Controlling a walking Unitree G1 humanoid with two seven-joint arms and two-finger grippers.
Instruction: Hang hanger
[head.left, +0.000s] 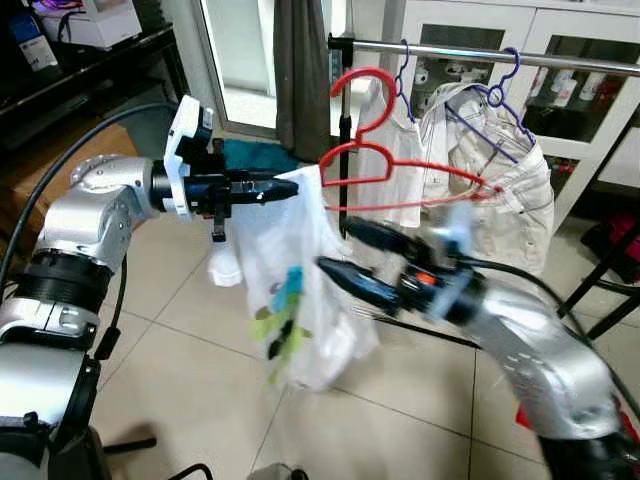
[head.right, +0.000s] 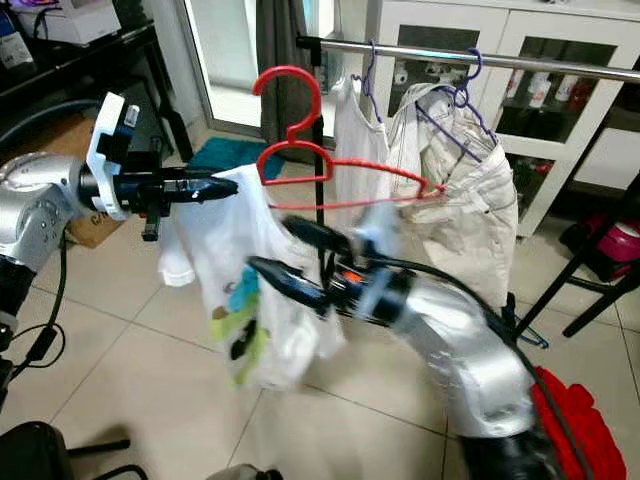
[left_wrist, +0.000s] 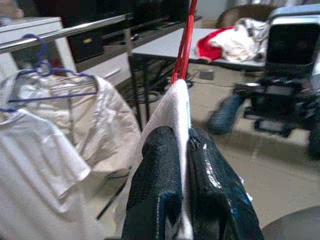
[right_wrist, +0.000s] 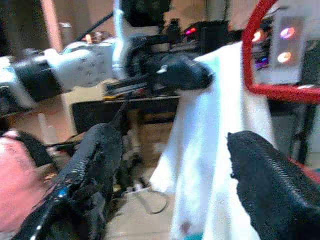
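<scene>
Black fingers of the left end effector (head.left: 285, 187) pinch the shoulder of a white printed T-shirt (head.left: 300, 290) draped on a red plastic hanger (head.left: 385, 165), held below the silver metal clothes rail (head.left: 480, 55). The right end effector (head.left: 340, 250), fingers apart, hovers beside the shirt. Judged step: carrying the hanger up; next, lift its hook over the rail beside the purple-hangered garments (head.left: 490, 170).

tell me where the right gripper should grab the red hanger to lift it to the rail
Probably the bare neck under the hook of the red hanger, coming from the robot's side. The left gripper pinches the white shirt at the left shoulder, and the right gripper hangs open below.
</scene>
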